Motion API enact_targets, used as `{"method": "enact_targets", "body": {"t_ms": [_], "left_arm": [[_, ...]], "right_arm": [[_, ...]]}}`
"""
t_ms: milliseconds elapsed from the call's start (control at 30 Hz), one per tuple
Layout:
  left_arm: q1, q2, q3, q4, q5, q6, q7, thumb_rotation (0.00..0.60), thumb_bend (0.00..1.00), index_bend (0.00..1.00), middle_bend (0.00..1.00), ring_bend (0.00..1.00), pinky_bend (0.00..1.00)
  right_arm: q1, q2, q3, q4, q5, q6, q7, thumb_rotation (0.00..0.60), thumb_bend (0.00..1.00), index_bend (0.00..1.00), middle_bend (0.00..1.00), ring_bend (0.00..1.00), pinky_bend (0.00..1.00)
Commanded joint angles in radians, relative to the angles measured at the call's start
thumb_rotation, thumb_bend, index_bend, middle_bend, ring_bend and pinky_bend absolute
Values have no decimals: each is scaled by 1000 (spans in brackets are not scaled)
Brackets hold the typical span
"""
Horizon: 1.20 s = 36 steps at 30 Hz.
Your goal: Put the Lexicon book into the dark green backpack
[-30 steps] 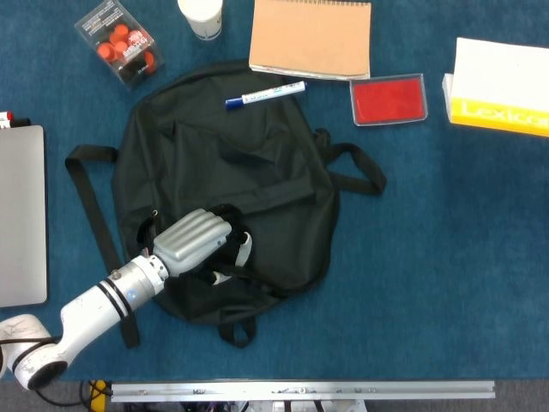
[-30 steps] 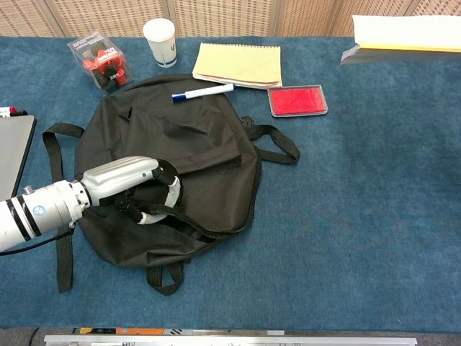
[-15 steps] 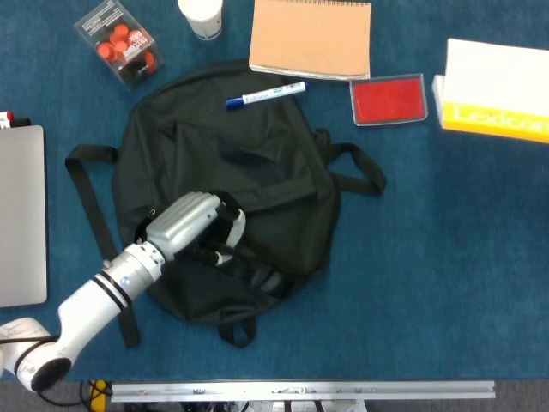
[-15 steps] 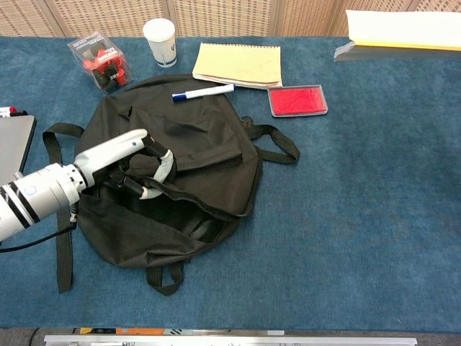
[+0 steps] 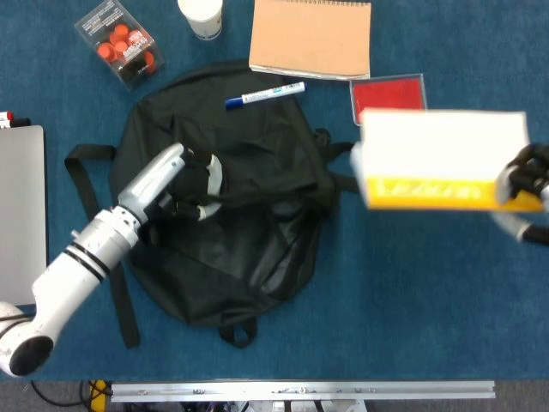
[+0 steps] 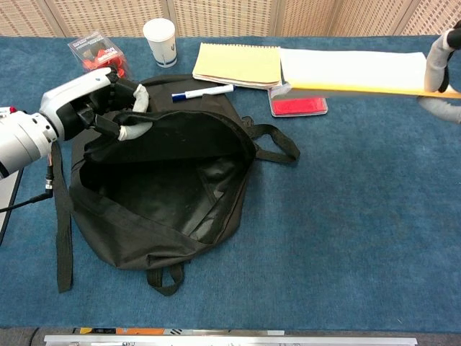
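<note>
Half of red tray hidden under Lexicon book, rigid slab gripped by right hand. Left hand holds limp backpack flap, glossy lining exposed.

left hand holding backpack open, book aloft

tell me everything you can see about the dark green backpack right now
The dark green backpack looks nearly black, of soft, limp fabric. It lies flat on the blue table. Its main opening gapes wide, showing a shiny dark lining. The left hand grips the upper flap and holds it raised. Straps trail out on both sides, and a small loop sticks out at the near edge. A blue-capped marker rests on its far edge. The Lexicon book, held by the right hand, hangs beyond it, not touching.
</note>
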Motion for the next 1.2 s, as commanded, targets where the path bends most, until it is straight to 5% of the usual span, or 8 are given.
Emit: {"method": "enact_targets", "body": {"t_ms": [33, 600, 1200], "left_arm": [[-23, 29, -42, -24, -68, -61, -42, 600, 380, 707, 570, 472, 252], [-72, 34, -157, -31, -312, -172, 7, 600, 380, 684, 547, 464, 252], [-71, 123, -279, -90, -435, -347, -85, 600, 380, 677, 538, 463, 252]], "right_arm": [[17, 8, -33, -43, -81, 10, 58, 600, 315, 764, 703, 490, 602], [112, -55, -38, -148, -204, -42, 160, 600, 315, 772, 710, 504, 613], [264, -404, 15, 29, -130, -268, 58, 600, 315, 775, 714, 509, 619]]}}
